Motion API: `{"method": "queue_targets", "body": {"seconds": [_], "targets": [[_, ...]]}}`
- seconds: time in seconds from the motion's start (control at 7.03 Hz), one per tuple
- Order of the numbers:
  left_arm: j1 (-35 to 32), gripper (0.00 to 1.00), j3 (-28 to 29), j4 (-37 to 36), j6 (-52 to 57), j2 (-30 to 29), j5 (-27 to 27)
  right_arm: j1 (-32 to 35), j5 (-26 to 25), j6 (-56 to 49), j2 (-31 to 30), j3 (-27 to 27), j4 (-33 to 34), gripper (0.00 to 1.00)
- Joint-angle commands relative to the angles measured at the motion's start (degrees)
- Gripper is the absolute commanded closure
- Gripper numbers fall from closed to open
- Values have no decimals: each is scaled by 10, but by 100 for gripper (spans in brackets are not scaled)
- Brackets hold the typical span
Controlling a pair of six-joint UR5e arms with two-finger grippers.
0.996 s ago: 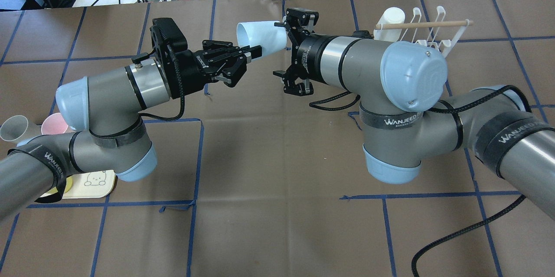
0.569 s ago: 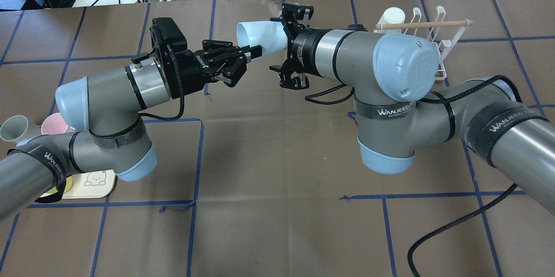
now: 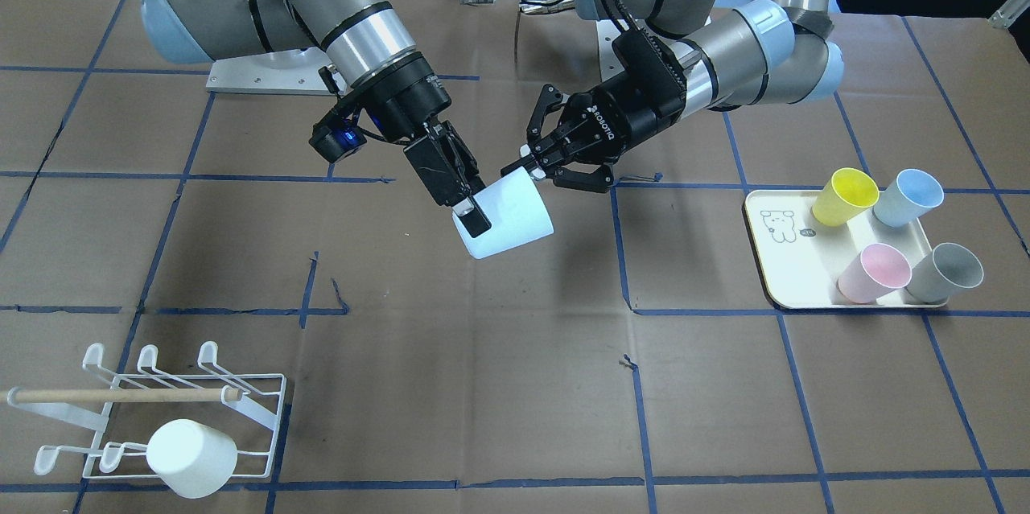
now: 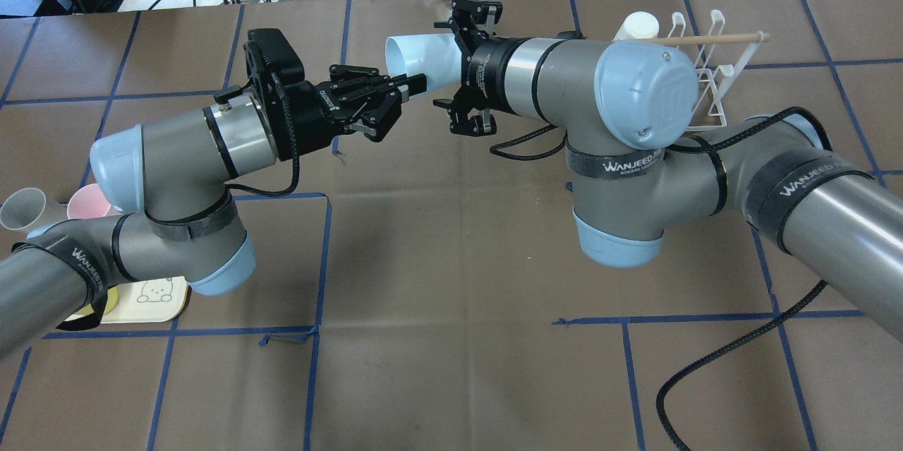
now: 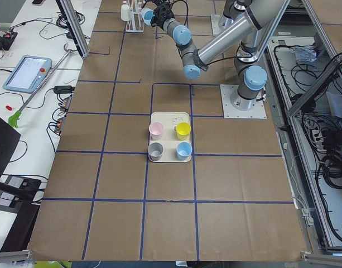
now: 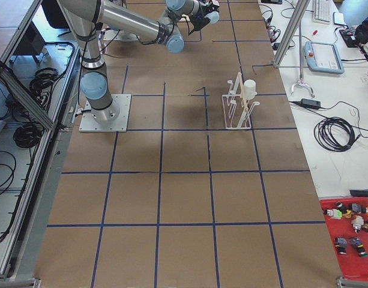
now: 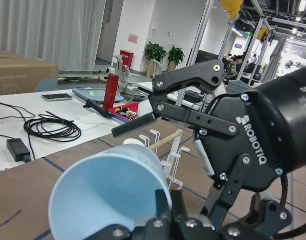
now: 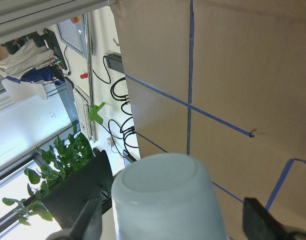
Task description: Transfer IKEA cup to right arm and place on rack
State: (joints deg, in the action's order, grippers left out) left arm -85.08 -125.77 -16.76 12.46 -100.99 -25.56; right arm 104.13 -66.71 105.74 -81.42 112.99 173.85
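A pale blue cup [image 4: 423,59] hangs on its side above the table's middle. My left gripper [image 4: 413,84] is shut on its rim, one finger inside the mouth, as the left wrist view [image 7: 108,190] shows. My right gripper [image 4: 458,66] is open, and its fingers [image 3: 475,220] straddle the cup's base end. In the right wrist view the cup's base [image 8: 165,200] sits between the spread fingers [image 8: 257,222]. The white wire rack [image 4: 705,63] with a wooden dowel stands beyond the right arm, also in the front view [image 3: 201,393].
A white cup [image 3: 191,458] hangs upside down on one rack prong. A cream tray [image 3: 784,257] with a bear drawing holds several coloured cups on my left side. Cables and tools lie beyond the table's far edge.
My right arm has moved left toward the cup, bringing its open fingers over the cup's base end. The left arm and the cup have stayed still.
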Motion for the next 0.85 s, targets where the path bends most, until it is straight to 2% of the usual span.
{"method": "queue_targets", "body": {"seconds": [0.0,0.28,0.43,0.57,0.71], "targets": [[0,95,0,0,-6,0,1,0,1,0,1,-3,0,11],[0,94,0,0,-9,0,1,5,2,-1,1,-4,4,32],[0,93,0,0,-9,2,1,5,3,-1,1,-4,5,37],[0,89,0,0,-9,3,1,5,8,-2,1,-4,6,43],[0,82,0,0,-9,4,-2,5,32,-3,2,-4,6,50]]}}
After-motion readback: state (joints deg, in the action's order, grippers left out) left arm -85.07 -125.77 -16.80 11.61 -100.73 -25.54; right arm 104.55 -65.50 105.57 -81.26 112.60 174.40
